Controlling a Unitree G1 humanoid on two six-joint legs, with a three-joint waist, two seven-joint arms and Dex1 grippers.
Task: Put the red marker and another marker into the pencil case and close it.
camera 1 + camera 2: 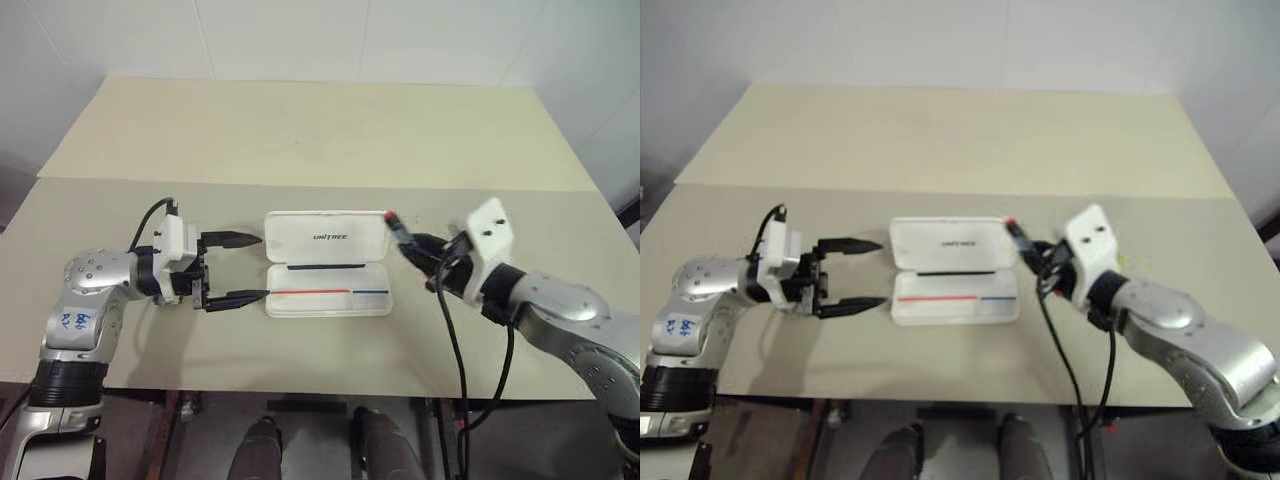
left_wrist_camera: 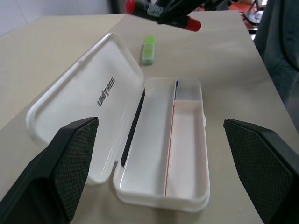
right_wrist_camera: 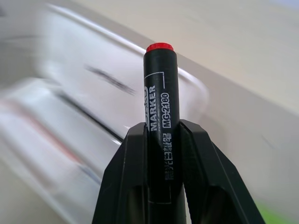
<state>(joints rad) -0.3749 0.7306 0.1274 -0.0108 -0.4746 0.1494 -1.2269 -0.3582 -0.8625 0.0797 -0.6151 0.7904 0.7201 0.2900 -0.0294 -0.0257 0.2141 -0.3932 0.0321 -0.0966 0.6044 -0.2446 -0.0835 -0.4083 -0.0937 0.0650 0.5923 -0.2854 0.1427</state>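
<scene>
Tool work first: over the beige surface (image 1: 320, 130) the left tool (image 1: 236, 268) hovers just off the open case's left end, its fingers spread wide and holding nothing. The white pencil case (image 1: 327, 262) lies open, lid flat beyond the tray, tray empty. At its right end the right tool (image 1: 420, 250) is clamped on the red marker (image 3: 159, 121), which is raised off the surface and points toward the case. The green highlighter (image 2: 148, 49) lies on the surface to the right of the case, close to the right tool. The marker looks gripped around its middle, so I'd expect it could pivot, strike the tray rim, and roll away outside.
</scene>
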